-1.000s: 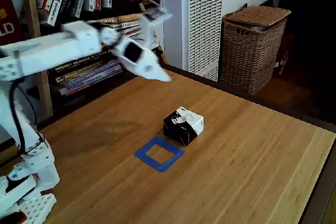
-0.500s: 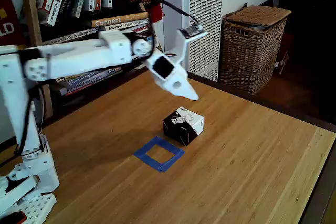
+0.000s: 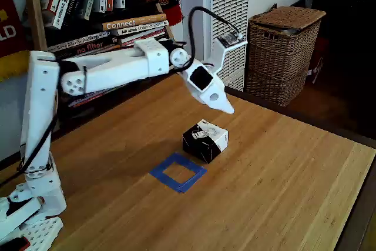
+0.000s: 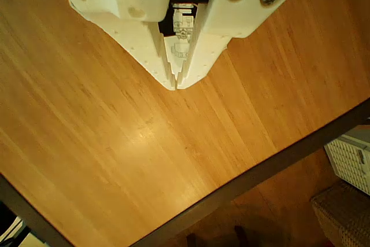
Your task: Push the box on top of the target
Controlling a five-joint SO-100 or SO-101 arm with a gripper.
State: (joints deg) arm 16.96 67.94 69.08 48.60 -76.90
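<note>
Your end effector [image 3: 228, 109], its two fingers pressed together into one blunt tip, hangs above and behind the box [image 3: 205, 140], which sits on the bench [image 3: 282, 163] just beside the blue tape target [image 3: 178, 172], probably so you can push the box toward it.

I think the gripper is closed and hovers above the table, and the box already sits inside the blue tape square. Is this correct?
Not quite. The gripper is closed and hovers above the table, but the box does not sit inside the blue tape square. The fixed view shows it resting on bare wood just beyond the square's far right edge.
</note>
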